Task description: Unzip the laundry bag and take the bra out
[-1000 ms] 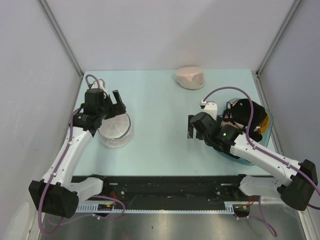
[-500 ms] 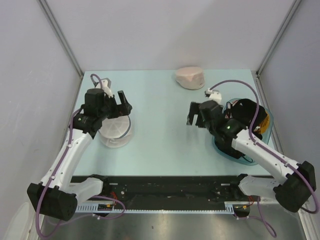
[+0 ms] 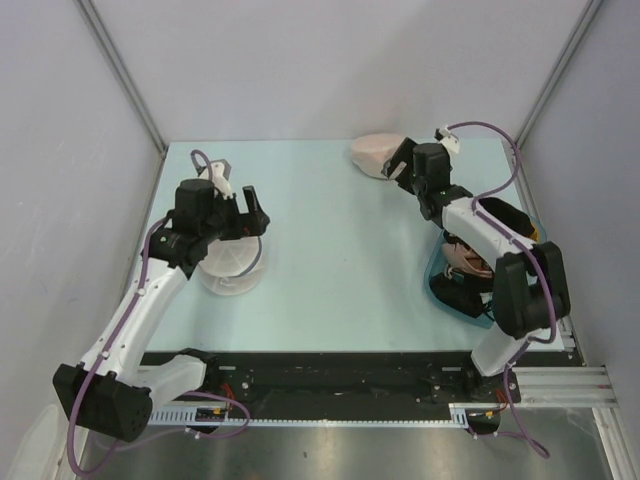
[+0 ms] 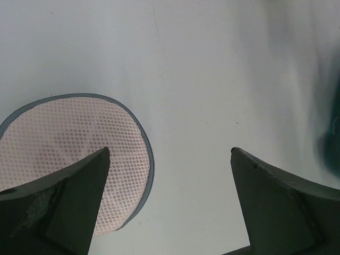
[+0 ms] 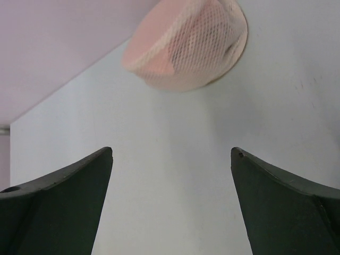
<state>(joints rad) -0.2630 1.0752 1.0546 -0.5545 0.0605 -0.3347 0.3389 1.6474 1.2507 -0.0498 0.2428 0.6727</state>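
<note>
A pale mint worktop [image 3: 330,230] carries a whitish, translucent round disc pouch [image 3: 235,268] on its left side. Seen close up, the pouch's pink-tinted dotted mesh is edged by a grey rim. On the right side sits a teal-blue basket [image 3: 433,270] holding black clothing [image 3: 458,294]. Grey walls [image 3: 330,70] enclose the worktop on three sides.

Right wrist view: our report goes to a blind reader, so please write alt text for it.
The laundry bag, a cream mesh pouch with pink showing through, lies on the pale table by the wall. Below it the right claw is open and empty.
</note>
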